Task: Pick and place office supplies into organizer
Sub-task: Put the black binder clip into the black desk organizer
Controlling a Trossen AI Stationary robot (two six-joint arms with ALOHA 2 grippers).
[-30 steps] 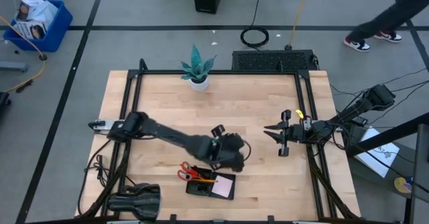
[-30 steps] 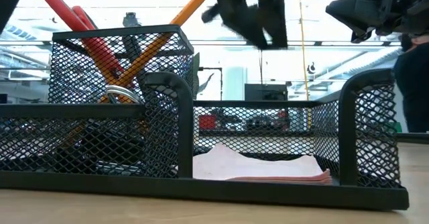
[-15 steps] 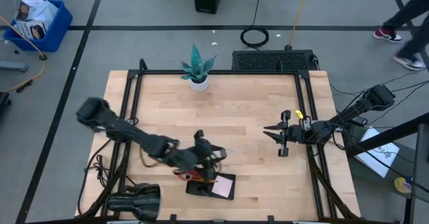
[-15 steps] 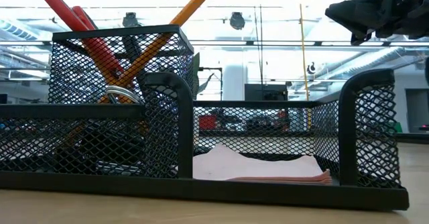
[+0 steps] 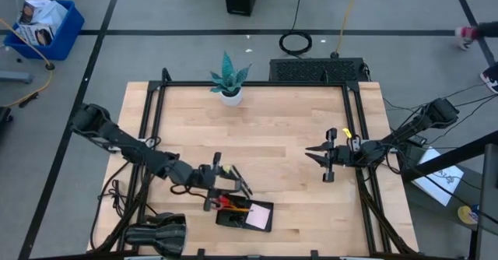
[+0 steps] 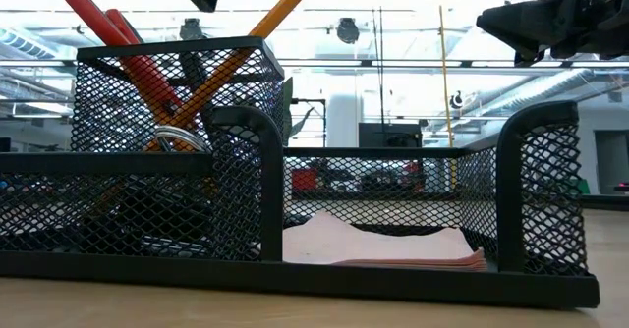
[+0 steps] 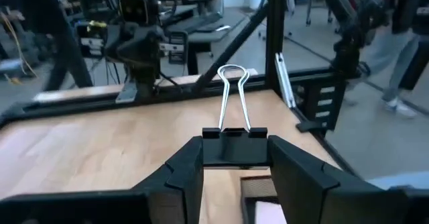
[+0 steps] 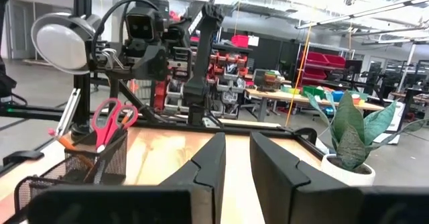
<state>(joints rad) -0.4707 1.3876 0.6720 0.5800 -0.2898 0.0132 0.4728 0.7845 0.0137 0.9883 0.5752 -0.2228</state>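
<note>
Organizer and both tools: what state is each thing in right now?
Organizer: flat on table, partly filled.
Scissors: upright in cup.
Pencil: leaning in cup.
Note pad: lying in tray.
Binder clip: gripped, handles up.
Left tool: shut on clip.
Right tool: empty, waiting aside.

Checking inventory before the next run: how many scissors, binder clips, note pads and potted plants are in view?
scissors: 1
binder clip: 2
note pad: 1
potted plant: 1
Total: 5

Two binder clips [image 7: 234, 143], one organizer [image 6: 295, 269]
</note>
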